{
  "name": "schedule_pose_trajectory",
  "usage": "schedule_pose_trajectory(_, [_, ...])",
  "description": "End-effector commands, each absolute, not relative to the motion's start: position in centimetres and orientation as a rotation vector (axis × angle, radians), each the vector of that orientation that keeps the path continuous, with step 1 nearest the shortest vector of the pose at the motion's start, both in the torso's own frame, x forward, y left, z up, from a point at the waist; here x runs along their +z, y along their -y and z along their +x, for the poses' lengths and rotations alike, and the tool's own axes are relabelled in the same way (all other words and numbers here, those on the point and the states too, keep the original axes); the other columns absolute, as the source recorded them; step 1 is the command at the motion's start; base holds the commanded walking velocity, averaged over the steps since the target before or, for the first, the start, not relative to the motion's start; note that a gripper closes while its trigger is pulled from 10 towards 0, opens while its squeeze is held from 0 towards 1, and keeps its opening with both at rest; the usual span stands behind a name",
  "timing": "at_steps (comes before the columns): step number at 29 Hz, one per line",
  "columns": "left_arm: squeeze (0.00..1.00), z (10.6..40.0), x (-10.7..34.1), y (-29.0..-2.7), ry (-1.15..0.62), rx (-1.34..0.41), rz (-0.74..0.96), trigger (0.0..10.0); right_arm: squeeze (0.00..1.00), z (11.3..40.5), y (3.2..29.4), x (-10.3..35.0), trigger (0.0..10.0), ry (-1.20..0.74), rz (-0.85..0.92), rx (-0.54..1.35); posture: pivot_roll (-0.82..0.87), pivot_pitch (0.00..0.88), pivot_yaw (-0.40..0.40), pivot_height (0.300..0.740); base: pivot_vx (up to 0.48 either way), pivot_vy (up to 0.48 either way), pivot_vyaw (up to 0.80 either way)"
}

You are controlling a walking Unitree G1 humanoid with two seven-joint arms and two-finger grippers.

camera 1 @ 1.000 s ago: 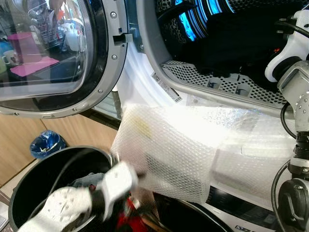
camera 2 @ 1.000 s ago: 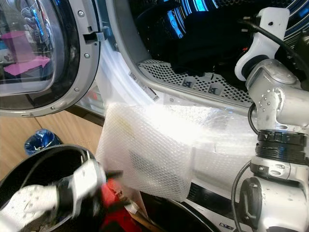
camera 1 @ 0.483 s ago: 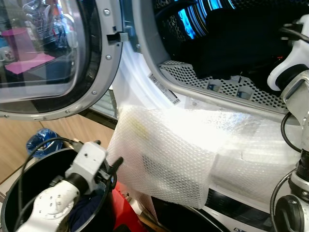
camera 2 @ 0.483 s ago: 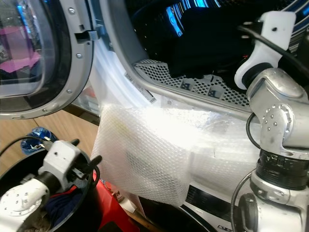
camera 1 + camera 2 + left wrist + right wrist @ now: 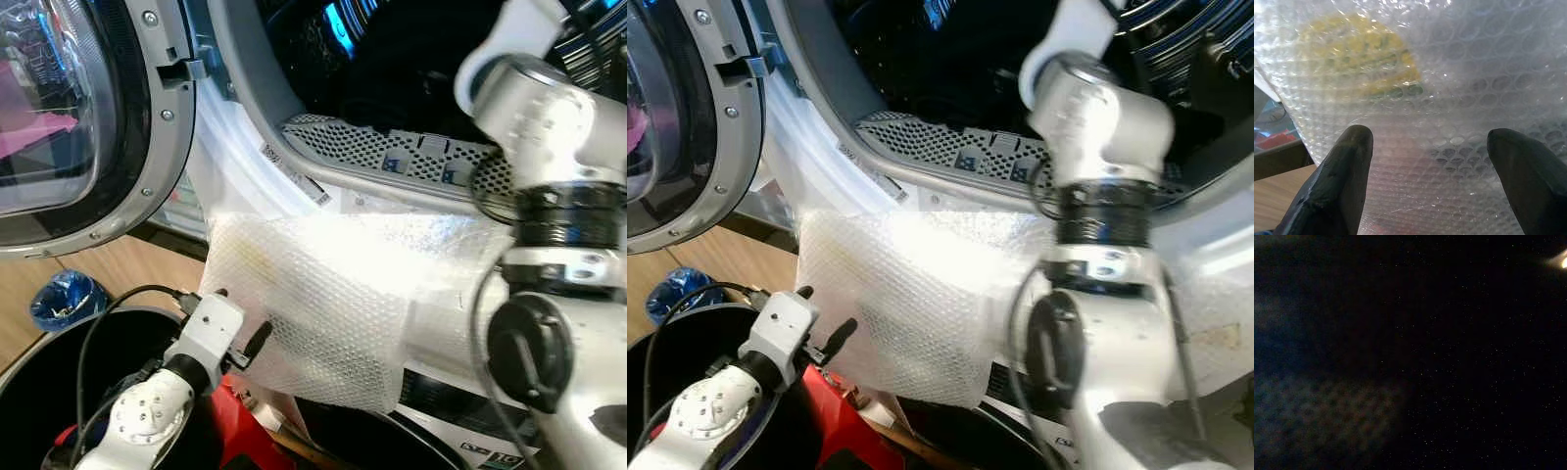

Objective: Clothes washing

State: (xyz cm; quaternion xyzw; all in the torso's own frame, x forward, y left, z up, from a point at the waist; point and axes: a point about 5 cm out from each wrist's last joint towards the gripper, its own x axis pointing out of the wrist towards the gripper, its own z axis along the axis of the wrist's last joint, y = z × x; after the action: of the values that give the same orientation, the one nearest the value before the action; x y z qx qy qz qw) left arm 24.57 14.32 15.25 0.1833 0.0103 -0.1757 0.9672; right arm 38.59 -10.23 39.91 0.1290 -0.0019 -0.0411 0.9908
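Bubble wrap draped over washer rim, left claw open against it, right claw state unclear.

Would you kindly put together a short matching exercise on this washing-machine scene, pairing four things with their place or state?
Things:
1. bubble wrap
2. washer door
3. left gripper
4. blue bag

Places or states:
A. swung open at the left
B. on the wooden floor
C. draped over the washer's front, below the drum opening
D. fingers apart, facing the bubble wrap

Pairs: 1-C, 2-A, 3-D, 4-B
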Motion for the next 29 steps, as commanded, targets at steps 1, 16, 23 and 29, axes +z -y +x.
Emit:
schedule_pose_trajectory(1, [0.00,24.5,14.9,-14.5,-0.033,-0.342,0.389,10.0,0.00,38.1,9.3,40.4,10.0,0.000,0.273,-0.058,-0.12,0.114,0.014,0.740,0.000,0.000,0.00])
schedule_pose_trajectory(16, [0.00,24.6,13.9,-13.2,-0.052,-0.326,0.350,10.0,0.00,40.8,15.7,38.5,10.0,0.021,-0.062,-0.430,-0.18,0.125,-0.041,0.740,0.000,0.000,0.00])
schedule_pose_trajectory(23, [0.00,24.3,13.6,-13.5,-0.073,-0.317,0.354,10.0,0.00,41.6,18.9,36.5,10.0,-0.013,-0.046,-0.461,-0.17,0.137,-0.044,0.740,0.000,0.000,0.00])
schedule_pose_trajectory(29, [0.00,24.2,13.4,-13.5,-0.087,-0.330,0.357,10.0,0.00,41.8,21.2,36.2,10.0,0.003,-0.053,-0.390,-0.18,0.145,-0.036,0.740,0.000,0.000,0.00])
